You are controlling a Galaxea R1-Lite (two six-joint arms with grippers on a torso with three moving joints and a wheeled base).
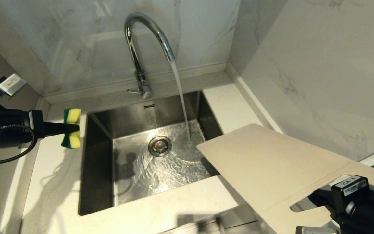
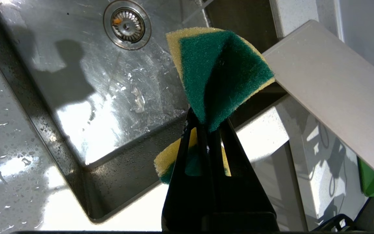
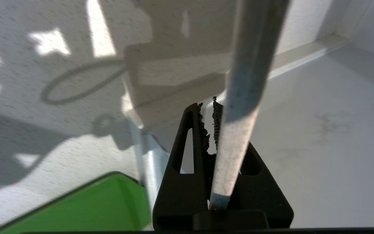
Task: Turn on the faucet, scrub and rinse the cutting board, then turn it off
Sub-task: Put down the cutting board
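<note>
Right tool (image 1: 328, 195) clamped on cutting board (image 1: 271, 162) end, left tool (image 1: 75, 127) pinching sponge (image 1: 71, 128) beside sink (image 1: 99, 182)

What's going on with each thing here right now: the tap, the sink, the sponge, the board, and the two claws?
Faucet: on, water streaming into the sink.
Sink: wet, water swirling round the open drain.
Sponge: squeezed in the left gripper, beside the sink.
Cutting board: lifted, tilted, one corner over the sink, not under the stream.
Right gripper: shut on the cutting board's handle end.
</note>
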